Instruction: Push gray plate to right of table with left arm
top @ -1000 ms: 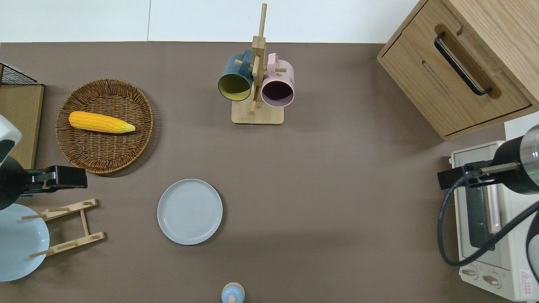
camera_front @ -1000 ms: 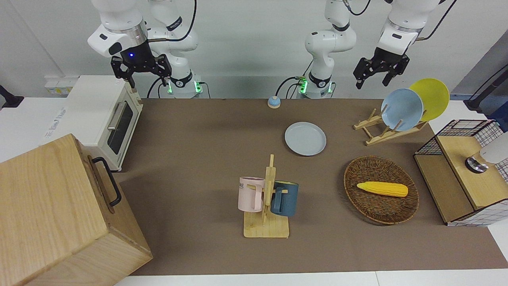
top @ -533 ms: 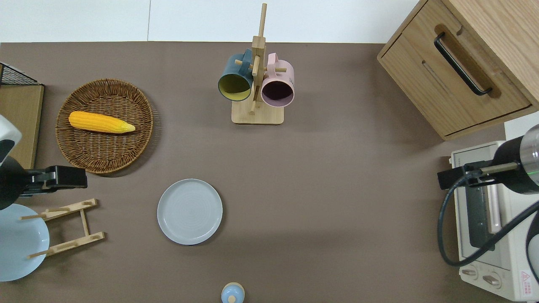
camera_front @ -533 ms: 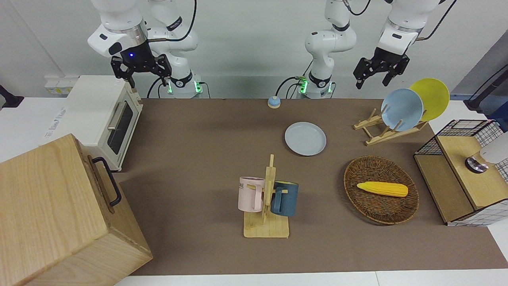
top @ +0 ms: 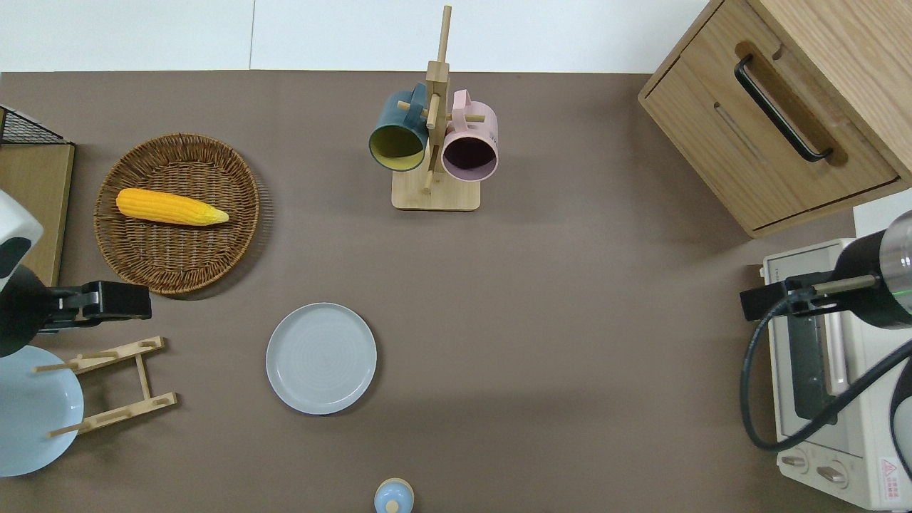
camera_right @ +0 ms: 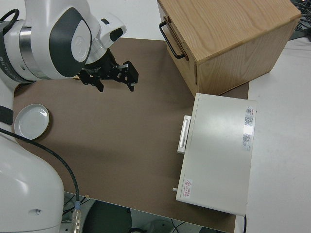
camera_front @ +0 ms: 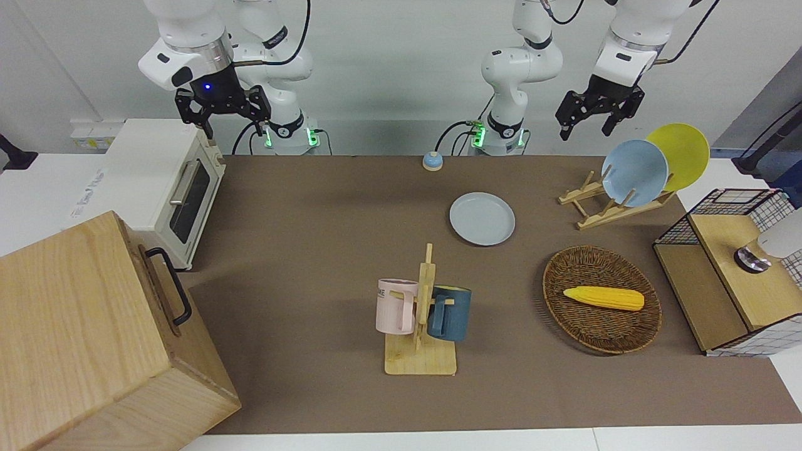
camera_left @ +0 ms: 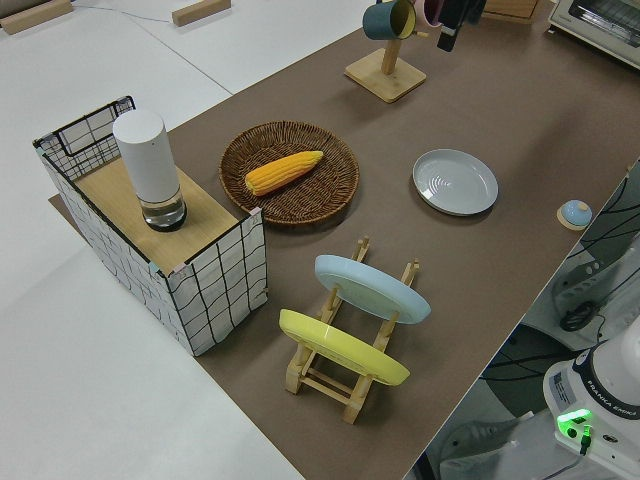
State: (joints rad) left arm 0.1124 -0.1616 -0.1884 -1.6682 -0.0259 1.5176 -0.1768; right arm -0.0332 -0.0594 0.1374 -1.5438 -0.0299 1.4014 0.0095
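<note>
Lying bare across its middle — the bench [top: 570, 342], its brown mat open between the plate and the right arm's end, where a toaster oven [top: 819, 377] and a wooden cabinet [top: 784, 114] are standing. Hanging high in the air, the left arm [camera_front: 633, 37], its gripper [camera_front: 594, 116] over the mat between the wicker basket [top: 178, 214] and the wooden plate rack [top: 114, 385]; jaws spread apart, holding nothing. Resting flat and untouched — the gray plate [top: 321, 358], nearer the robots than the mug rack [top: 434, 142], beside the plate rack and toward the left arm's end of centre. Parked, the right gripper [camera_front: 222, 109], jaws parted and empty. Judging from this: nothing of the push being done yet. Remaining: lowering the gripper to the plate's rim on its rack-facing edge, then sliding it along the whole open stretch toward the oven's end.
</note>
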